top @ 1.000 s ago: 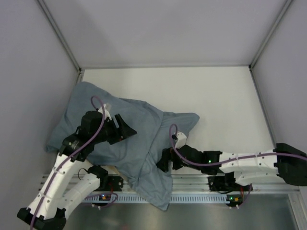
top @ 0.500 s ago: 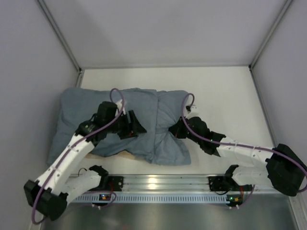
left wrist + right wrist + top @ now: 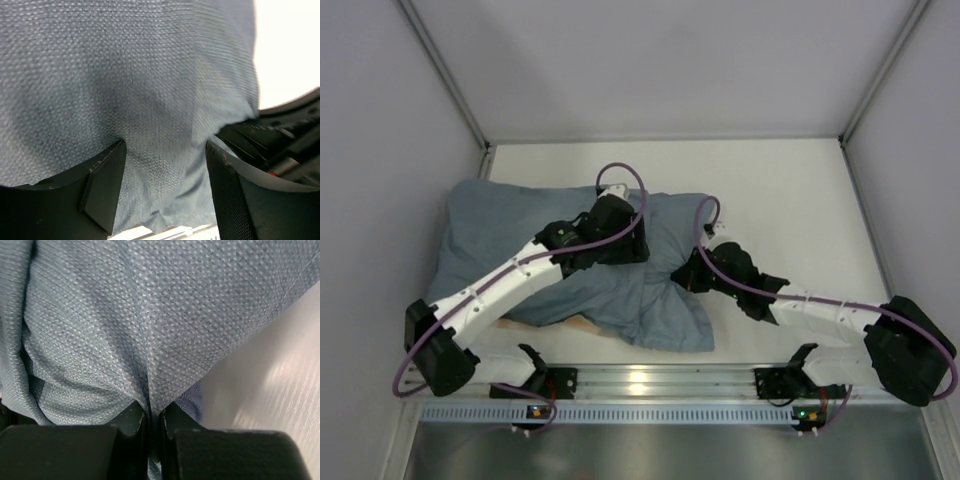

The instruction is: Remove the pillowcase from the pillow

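Pillowcase point(image 3: 490, 240), single, in right end effector point(image 3: 152, 412); left end effector point(image 3: 165, 146) agape

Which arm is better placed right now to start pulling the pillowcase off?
Right. The right gripper is shut on a pinched fold of the pillowcase near its right edge. The left gripper is open over flat cloth mid-case, gripping nothing.

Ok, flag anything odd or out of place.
Nothing damaged or spilled. The dusty blue-grey fabric pillowcase lies rumpled, pinched into a fold by the right fingers; a tan patch peeks out under its near edge.
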You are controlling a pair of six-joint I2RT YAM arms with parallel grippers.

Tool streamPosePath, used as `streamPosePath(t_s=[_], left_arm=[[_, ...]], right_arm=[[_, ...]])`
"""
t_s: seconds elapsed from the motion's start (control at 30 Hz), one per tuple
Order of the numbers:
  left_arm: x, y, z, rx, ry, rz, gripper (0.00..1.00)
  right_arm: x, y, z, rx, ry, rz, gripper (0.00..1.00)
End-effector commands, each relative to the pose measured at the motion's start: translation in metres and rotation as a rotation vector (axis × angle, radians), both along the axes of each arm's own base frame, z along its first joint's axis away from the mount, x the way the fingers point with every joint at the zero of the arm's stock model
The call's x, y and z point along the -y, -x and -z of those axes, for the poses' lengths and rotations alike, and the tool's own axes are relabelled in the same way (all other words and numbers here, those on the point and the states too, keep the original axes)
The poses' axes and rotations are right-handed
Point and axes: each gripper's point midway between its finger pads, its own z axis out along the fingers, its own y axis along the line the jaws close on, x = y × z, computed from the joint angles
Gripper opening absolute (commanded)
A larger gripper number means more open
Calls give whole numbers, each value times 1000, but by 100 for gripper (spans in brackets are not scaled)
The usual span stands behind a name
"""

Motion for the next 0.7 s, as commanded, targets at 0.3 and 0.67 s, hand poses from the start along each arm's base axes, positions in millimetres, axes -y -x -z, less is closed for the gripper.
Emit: streamPosePath(t_s=[0.3, 0.67], left_arm=[[-5, 10, 65, -27, -292, -69, 51], [-44, 47, 21, 46, -167, -113, 10]], right_arm=[[11, 10, -49, 108, -136, 4, 0], [50, -13, -23, 118, 15, 129, 0]])
